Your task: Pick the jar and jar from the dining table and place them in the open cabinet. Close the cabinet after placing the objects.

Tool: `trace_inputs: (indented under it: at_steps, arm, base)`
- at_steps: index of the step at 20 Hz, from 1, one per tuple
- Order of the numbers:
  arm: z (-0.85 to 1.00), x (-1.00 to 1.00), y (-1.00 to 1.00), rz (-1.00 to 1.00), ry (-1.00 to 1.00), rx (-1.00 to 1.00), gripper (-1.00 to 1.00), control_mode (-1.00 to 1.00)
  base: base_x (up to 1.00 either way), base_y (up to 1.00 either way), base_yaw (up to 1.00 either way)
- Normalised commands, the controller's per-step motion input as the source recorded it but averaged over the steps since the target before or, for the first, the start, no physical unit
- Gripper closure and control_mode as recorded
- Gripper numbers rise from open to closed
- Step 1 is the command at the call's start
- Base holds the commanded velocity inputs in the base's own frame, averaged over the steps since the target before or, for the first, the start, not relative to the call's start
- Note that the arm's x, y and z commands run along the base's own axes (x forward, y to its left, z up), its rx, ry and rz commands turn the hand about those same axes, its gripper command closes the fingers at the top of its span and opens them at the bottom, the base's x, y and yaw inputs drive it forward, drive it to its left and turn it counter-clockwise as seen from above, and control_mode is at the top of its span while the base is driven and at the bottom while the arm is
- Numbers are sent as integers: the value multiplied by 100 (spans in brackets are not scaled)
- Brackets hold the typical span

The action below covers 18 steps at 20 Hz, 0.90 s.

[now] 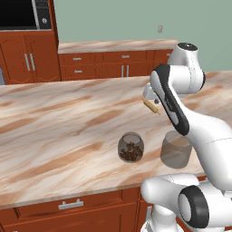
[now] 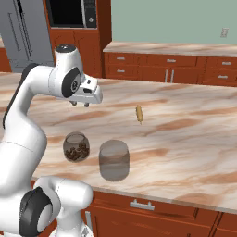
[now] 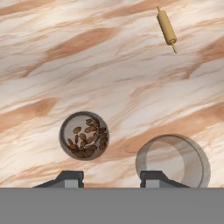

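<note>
Low in the frame, the nut jar [image 3: 84, 136] and grey jar [image 3: 172, 160] stand side by side near the worktop [image 3: 65, 65] edge, within reach. The gripper [image 3: 111, 178] hovers above, spread and empty. Upper right lies a tan stick [image 3: 166, 26].

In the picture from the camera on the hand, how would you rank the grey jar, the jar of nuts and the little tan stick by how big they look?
Largest to smallest, as they look in the hand view:
1. the smoky-grey jar
2. the jar with brown nuts
3. the tan stick, thinnest and farthest from the camera, so its true size is less sure.
</note>
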Motion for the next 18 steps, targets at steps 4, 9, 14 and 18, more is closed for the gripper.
trace_inputs:
  at_steps: [4,9,14,18]
  arm:
    - [-5,-9,0,0,0,1,-100,-100]
    - [-7,-48,-22,0,7,1,-100,-100]
    - [-9,-80,-24,0,7,0,-100,-100]
    - [-34,-49,-2,1,0,-6,-100,-100]
  base:
    - [0,0,0]
    - [0,0,0]
    - [0,0,0]
    - [0,0,0]
